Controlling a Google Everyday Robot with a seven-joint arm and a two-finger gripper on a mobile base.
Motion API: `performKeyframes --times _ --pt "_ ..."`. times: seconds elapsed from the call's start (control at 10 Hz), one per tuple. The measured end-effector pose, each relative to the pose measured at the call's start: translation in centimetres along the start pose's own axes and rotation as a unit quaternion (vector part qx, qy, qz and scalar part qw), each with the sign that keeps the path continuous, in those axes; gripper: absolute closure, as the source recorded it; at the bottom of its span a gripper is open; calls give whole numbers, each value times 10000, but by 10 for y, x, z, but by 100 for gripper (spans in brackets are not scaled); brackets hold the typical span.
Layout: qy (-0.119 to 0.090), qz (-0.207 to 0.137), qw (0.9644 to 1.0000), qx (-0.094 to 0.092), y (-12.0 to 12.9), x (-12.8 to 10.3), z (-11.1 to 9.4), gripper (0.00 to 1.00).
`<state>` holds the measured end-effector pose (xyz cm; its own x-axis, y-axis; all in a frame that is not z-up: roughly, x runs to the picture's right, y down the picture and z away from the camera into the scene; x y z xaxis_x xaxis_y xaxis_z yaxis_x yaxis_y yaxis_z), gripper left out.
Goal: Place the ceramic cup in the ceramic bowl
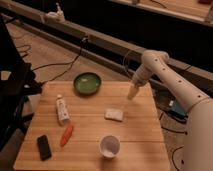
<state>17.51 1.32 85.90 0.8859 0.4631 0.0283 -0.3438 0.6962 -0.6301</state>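
Observation:
The white ceramic cup (109,146) stands upright near the front edge of the wooden table (90,130), right of centre. The green ceramic bowl (87,83) sits at the table's far edge, left of centre, with nothing in it. My gripper (132,93) hangs at the end of the white arm above the table's far right part, to the right of the bowl and well behind the cup. It holds nothing that I can see.
A white rectangular block (114,114) lies mid-table between cup and gripper. A white tube (62,109), an orange carrot-like item (66,135) and a black object (44,147) lie on the left side. Cables run across the floor behind.

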Motion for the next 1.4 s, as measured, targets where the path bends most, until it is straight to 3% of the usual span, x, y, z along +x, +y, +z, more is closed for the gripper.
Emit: performKeyframes --times 0.2,0.5,0.7,1.0,1.3,1.4 --pt "45 -237 9997 -66 9 -2 -4 20" --pt "132 -712 9967 -375 51 1 -2 20" --pt "37 -789 9948 -642 84 5 1 20" --pt "-152 -795 9927 -899 127 10 -3 20" --pt "-286 -937 9895 -1060 160 9 -13 20" --pt "-286 -951 9893 -1065 161 9 -13 20"
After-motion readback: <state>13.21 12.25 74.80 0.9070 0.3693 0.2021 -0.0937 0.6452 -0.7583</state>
